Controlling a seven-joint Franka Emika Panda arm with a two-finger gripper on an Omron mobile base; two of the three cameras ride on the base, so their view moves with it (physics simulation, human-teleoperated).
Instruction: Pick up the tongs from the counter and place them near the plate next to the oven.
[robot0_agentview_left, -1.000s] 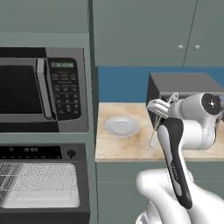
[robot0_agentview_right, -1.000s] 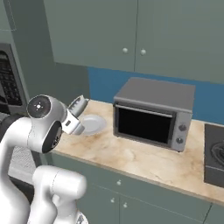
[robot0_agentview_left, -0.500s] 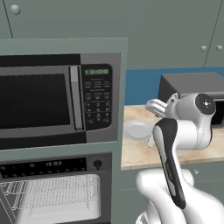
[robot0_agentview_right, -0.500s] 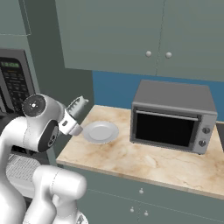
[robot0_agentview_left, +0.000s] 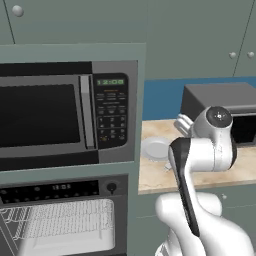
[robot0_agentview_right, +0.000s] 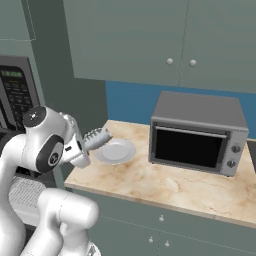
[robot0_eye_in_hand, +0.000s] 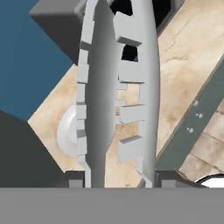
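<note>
right base view: gripper (robot0_agentview_right: 92, 142) raised above the counter (robot0_agentview_right: 165, 180), just left of the plate (robot0_agentview_right: 116, 151), closed on the tongs (robot0_agentview_right: 96, 138); the tongs stick out from the hand toward the plate, off the counter surface. plate: round, pale, on the counter's left end, well left of the toaster oven (robot0_agentview_right: 197, 132). toaster oven: dark grey box with a glass door, on the counter right of the plate.

hand view: tongs (robot0_eye_in_hand: 114, 92) run up the middle between the two dark fingertips (robot0_eye_in_hand: 75, 178), both ribbed arms standing apart; the plate (robot0_eye_in_hand: 70, 131) shows behind their left arm.

left base view: plate (robot0_agentview_left: 156, 148) on the counter (robot0_agentview_left: 155, 180), just right of the microwave (robot0_agentview_left: 67, 112); oven (robot0_agentview_left: 62, 215) with wire racks directly below the microwave, left of the plate; the white arm covers the gripper.
</note>
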